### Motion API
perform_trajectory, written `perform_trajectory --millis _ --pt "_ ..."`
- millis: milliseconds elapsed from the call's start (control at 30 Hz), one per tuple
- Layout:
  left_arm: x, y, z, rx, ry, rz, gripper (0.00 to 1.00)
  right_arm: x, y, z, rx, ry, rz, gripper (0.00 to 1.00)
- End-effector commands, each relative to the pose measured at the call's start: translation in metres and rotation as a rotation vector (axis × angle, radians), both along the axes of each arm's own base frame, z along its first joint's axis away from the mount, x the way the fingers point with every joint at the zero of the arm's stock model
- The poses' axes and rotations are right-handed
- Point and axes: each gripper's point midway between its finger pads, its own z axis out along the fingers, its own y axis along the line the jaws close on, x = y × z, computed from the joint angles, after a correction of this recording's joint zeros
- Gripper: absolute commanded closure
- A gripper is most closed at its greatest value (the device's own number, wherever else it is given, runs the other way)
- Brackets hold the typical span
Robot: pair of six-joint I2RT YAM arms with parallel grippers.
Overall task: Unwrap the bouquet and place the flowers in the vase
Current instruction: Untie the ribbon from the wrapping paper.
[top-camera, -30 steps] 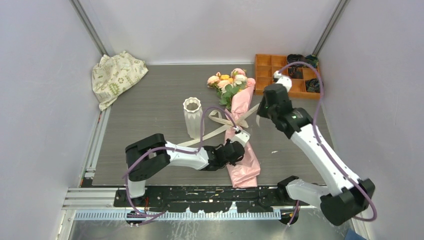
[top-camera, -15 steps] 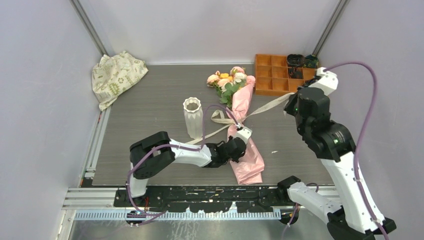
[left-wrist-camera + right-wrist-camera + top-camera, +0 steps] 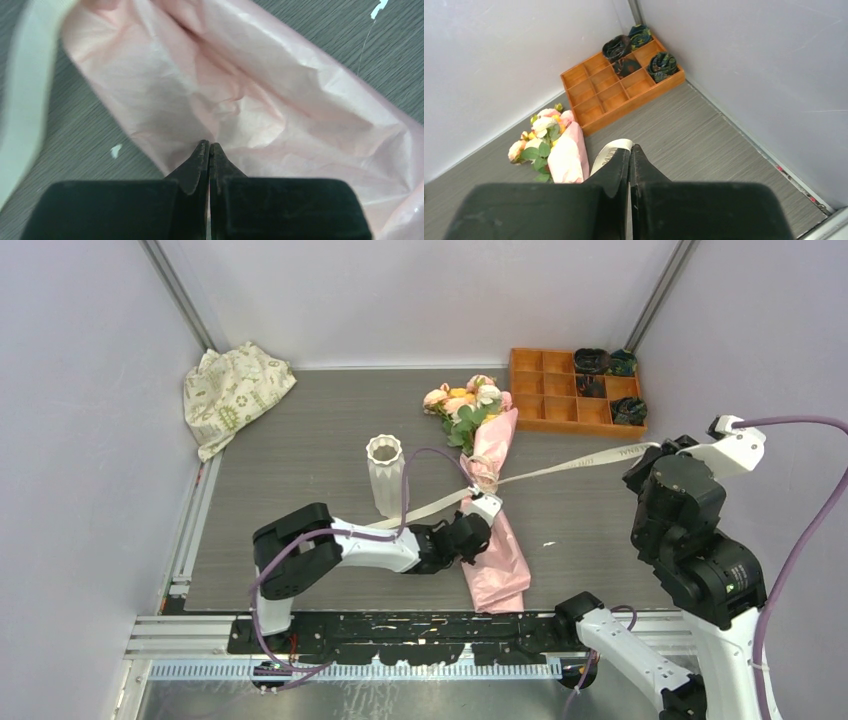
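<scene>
Step in hand is untying the wrap. The bouquet (image 3: 497, 560), a long cone of glossy, crinkled pink paper, lies on the grey wood-grain desk (image 3: 300, 460) with its butt at the middle of the near edge and its mouth toward the far edge. The flowers (image 3: 465, 402), soft fabric-looking roses in peach, cream and yellow with green leaves, stick out of the mouth near the far edge, all inside the paper. The flat cream ribbon (image 3: 570, 465) runs taut from the cone's waist toward the right edge, and its other tail trails left toward the foot of the vase. The right pincer (image 3: 630, 150) is closed flat on the ribbon's end, raised over the right edge. The left pincer (image 3: 209, 147) is closed tip to tip and pressed on the lower wrap. Whether it nips a fold cannot be told. The small white ribbed vase (image 3: 385, 475) with its scalloped rim stands upright and empty, mid-desk, just left of the cone. Likely next: get the ribbon clear of the waist while the cone is pinned, then peel the slippery paper open. An orange wooden compartment tray (image 3: 545, 405) sits in the far right corner and a crumpled patterned cloth (image 3: 235, 390) in the far left.
</scene>
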Motion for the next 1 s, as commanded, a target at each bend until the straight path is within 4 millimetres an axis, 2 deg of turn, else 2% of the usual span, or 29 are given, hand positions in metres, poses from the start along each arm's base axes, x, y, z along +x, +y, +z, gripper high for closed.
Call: perform_trajectory --millis 0,33,100,167,233,300,367,467,567,633,767,867,967 --pt "0.007 0.030 0.052 0.015 -0.041 0.089 1.00 -0.008 -0.022 0.013 -0.009 -0.046 -0.142 0.92" --pt "0.009 0.037 0.069 0.006 -0.059 0.112 1.00 -0.009 -0.025 0.010 -0.021 -0.031 -0.161 0.90" --pt "0.012 0.055 0.104 -0.019 -0.099 0.167 0.95 -0.006 -0.025 0.002 -0.039 -0.001 -0.175 0.76" --pt "0.016 0.072 0.134 -0.052 -0.147 0.215 0.77 0.002 -0.017 -0.012 -0.037 0.033 -0.146 0.61" --pt "0.019 0.088 0.159 -0.083 -0.189 0.254 0.65 0.013 -0.006 -0.031 -0.024 0.073 -0.105 0.45" --pt "0.019 0.095 0.167 -0.077 -0.206 0.260 0.60 0.028 0.011 -0.052 -0.010 0.122 -0.042 0.34" --pt "0.018 0.098 0.166 -0.066 -0.201 0.259 0.59 0.046 0.037 -0.076 0.023 0.174 0.066 0.30" --pt "0.011 0.098 0.160 -0.077 -0.164 0.247 0.59 0.071 0.089 -0.119 0.104 0.262 0.286 0.31" --pt "0.006 0.101 0.157 -0.114 -0.145 0.245 0.59 0.084 0.140 -0.165 0.206 0.357 0.483 0.32" --pt "0.005 0.108 0.160 -0.125 -0.148 0.259 0.59 0.090 0.163 -0.191 0.253 0.423 0.566 0.32" --pt "-0.001 0.130 0.172 -0.153 -0.158 0.284 0.59 0.104 0.183 -0.221 0.271 0.492 0.622 0.32" --pt "-0.007 0.146 0.175 -0.176 -0.157 0.299 0.59 0.114 0.194 -0.232 0.268 0.529 0.646 0.33" --pt "-0.011 0.163 0.172 -0.182 -0.149 0.329 0.59 0.112 0.209 -0.238 0.238 0.568 0.698 0.37"
